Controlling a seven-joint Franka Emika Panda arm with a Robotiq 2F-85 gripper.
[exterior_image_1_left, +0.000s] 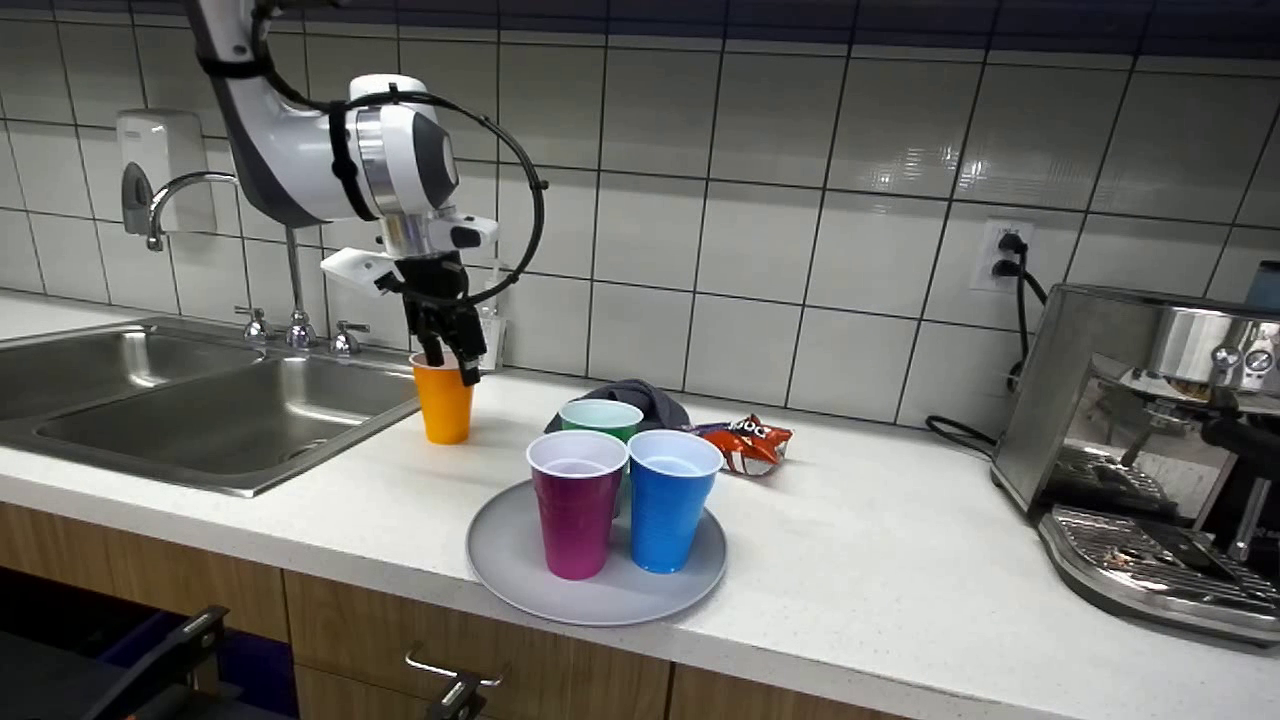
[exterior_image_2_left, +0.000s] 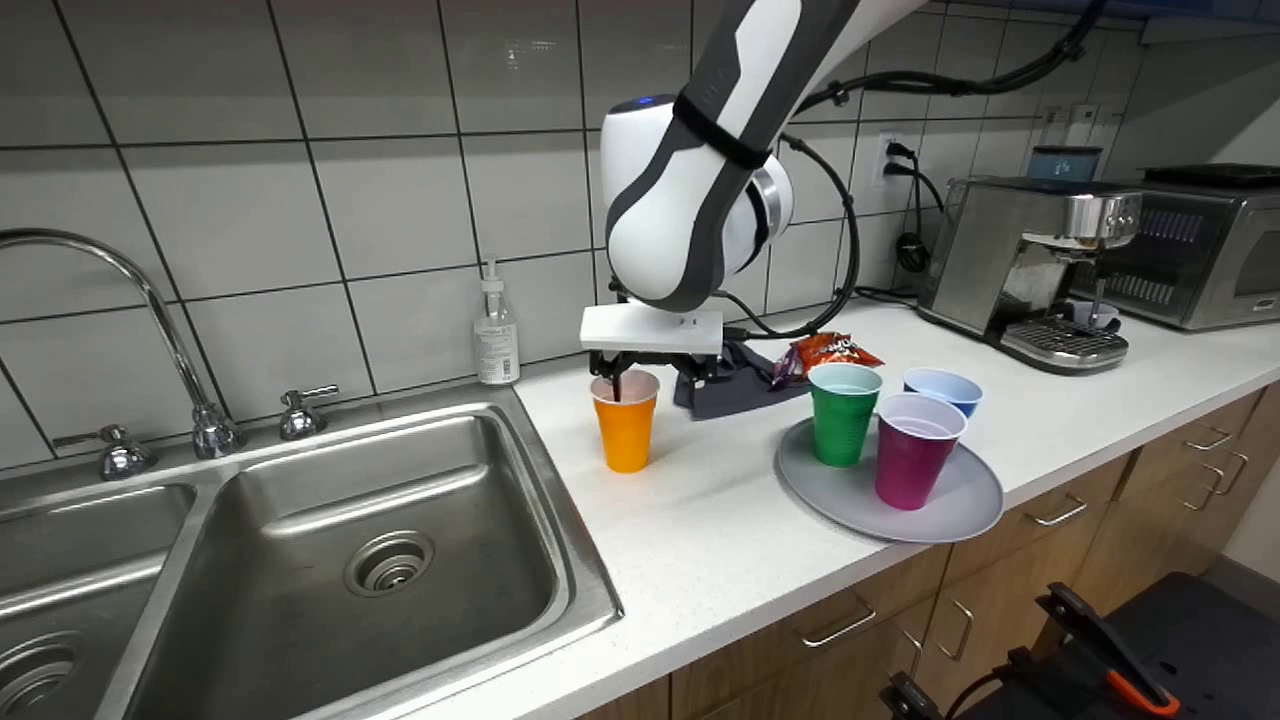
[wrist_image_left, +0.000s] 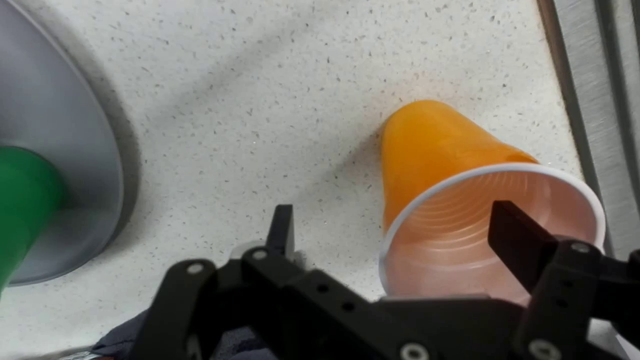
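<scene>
Gripper (wrist_image_left: 394, 222): 1, spread | orange cup (exterior_image_2_left: 627, 430): 1, nearest | plate (exterior_image_1_left: 510, 555): 1, bearing 3 cups (exterior_image_1_left: 577, 520)

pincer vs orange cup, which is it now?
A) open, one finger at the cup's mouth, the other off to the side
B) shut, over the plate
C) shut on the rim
A: in the wrist view the pincer's jaws stand spread, with one finger across the mouth of the orange cup and the other seen against the countertop beside it.
</scene>
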